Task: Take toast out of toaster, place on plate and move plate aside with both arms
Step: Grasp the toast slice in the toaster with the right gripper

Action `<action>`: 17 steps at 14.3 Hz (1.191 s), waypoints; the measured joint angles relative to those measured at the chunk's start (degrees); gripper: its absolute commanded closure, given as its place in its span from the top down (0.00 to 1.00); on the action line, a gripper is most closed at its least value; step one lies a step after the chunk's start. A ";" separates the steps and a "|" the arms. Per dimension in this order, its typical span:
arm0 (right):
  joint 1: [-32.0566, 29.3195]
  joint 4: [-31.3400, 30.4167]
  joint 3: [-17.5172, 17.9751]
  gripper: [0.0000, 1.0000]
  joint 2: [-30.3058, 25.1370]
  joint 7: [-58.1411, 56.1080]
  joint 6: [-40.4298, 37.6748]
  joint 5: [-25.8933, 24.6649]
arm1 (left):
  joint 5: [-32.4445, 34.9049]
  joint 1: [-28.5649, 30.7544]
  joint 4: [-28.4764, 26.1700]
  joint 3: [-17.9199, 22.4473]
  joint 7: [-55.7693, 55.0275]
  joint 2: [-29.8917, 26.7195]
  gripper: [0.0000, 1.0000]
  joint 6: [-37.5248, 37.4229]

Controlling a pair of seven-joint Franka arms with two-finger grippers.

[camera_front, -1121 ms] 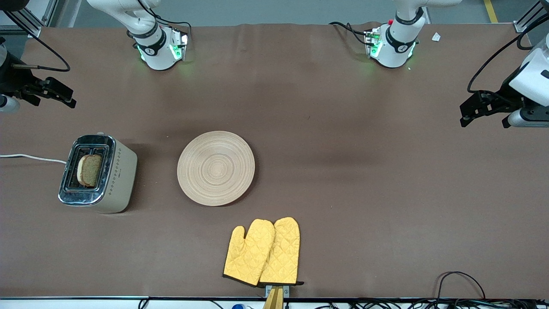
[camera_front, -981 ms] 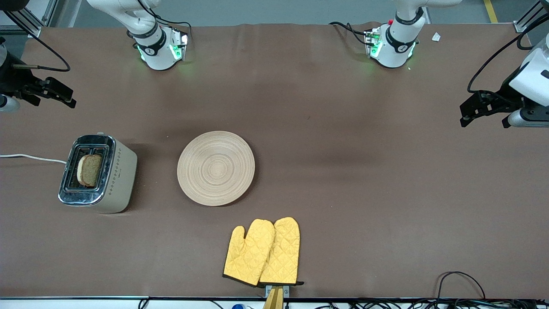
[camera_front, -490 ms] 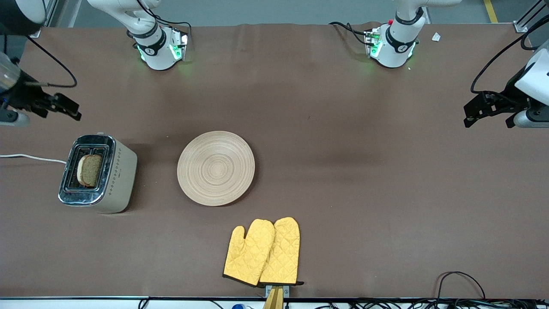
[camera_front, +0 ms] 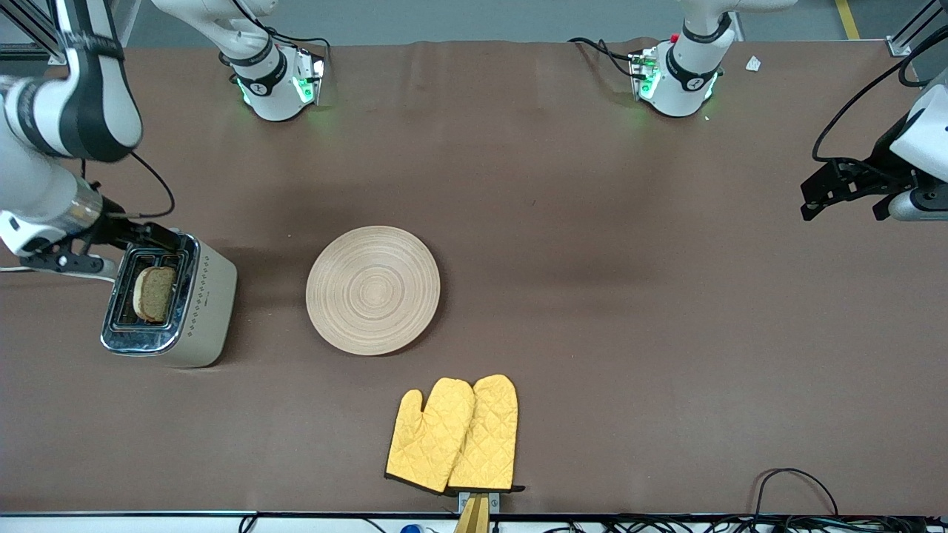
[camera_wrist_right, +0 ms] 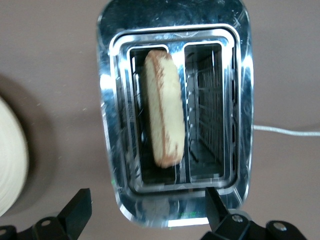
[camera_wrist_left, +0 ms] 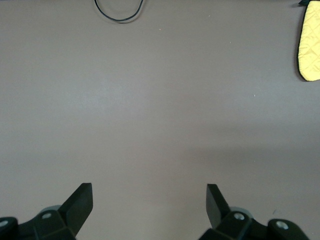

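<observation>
Toast: in toaster, right arm's end.
Plate: beside toaster, on surface.
Oven mitts: nearer the camera, seemingly overlapping.

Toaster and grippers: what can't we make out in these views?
- Toast: lower part hidden inside the toaster slot, all views.
- Right gripper: front view, fingertips lost against the toaster's top; right wrist view cuts off the finger bases.
- Plate: right wrist view, cut by the edge.
- Left gripper: waits over bare table.
</observation>
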 measured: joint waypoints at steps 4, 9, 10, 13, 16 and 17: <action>-0.79 1.61 -0.01 0.57 4.80 -0.01 3.99 -0.79 | 0.00 0.00 0.00 0.00 0.00 0.01 1.00 0.00; -1.23 4.34 -0.04 0.00 5.54 0.01 3.23 -0.79 | 0.00 0.00 0.00 0.00 0.00 0.02 1.00 0.00; -1.29 4.34 -0.06 0.00 5.56 0.02 3.21 -0.79 | 0.00 0.01 0.00 0.00 0.00 0.02 1.00 0.00; -1.54 4.74 -0.06 0.00 5.61 0.02 3.26 -0.69 | 0.00 0.01 -0.02 0.00 0.00 0.03 1.00 -0.06; -1.55 10.33 0.10 0.00 5.61 0.03 -2.70 0.87 | 0.00 0.01 -0.08 0.00 0.06 0.12 1.00 -0.18; -1.52 13.38 0.31 0.00 5.55 0.02 -6.38 1.96 | 0.00 -0.02 -0.24 -0.01 0.44 0.42 1.00 -0.53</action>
